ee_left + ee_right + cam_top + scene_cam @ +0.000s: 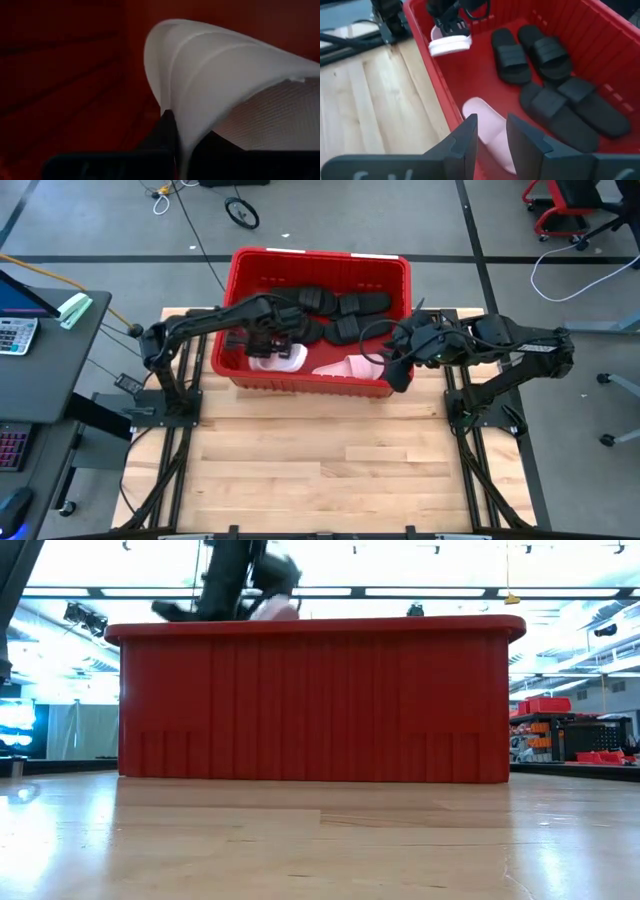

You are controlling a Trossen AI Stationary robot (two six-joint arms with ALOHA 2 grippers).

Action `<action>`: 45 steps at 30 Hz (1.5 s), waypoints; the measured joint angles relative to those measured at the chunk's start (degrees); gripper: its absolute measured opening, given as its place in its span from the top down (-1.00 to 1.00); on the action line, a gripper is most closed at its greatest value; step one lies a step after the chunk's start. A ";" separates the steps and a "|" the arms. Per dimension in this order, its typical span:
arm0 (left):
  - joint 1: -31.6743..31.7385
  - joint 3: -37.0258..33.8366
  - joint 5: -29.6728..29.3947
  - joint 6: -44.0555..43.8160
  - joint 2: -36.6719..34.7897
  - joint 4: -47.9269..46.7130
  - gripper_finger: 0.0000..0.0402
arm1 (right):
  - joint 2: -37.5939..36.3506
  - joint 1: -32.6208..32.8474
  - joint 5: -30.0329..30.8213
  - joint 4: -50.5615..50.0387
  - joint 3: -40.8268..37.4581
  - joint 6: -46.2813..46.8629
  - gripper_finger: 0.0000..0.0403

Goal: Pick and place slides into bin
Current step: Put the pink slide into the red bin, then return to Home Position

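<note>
Four black slides (555, 85) lying in red bin (320, 260); left gripper (451, 26) grasping pink slide (449, 44); right gripper (492, 132) released above another pink slide (487, 125).

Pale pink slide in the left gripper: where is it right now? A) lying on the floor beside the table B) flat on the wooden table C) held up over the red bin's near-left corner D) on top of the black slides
C: the left gripper is shut on the pale pink slide, holding it above the bin, clear of the bin's floor.
</note>
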 joint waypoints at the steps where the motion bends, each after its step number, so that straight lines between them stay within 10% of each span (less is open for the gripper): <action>1: 0.72 -2.28 0.82 0.19 0.00 0.42 0.91 | 0.00 0.00 -0.04 -0.60 0.00 -0.02 0.46; 15: 5.33 -23.19 2.81 7.69 0.00 38.49 0.74 | 0.02 0.07 -0.45 -4.58 0.00 -1.45 0.46; 27: 8.35 -24.65 1.18 3.28 0.00 26.72 0.03 | 0.04 0.17 -0.87 -6.95 0.02 -1.35 0.46; 45: 9.23 -5.07 -3.29 9.65 0.11 24.99 0.29 | 0.04 0.17 -0.85 -6.98 0.00 -1.18 0.46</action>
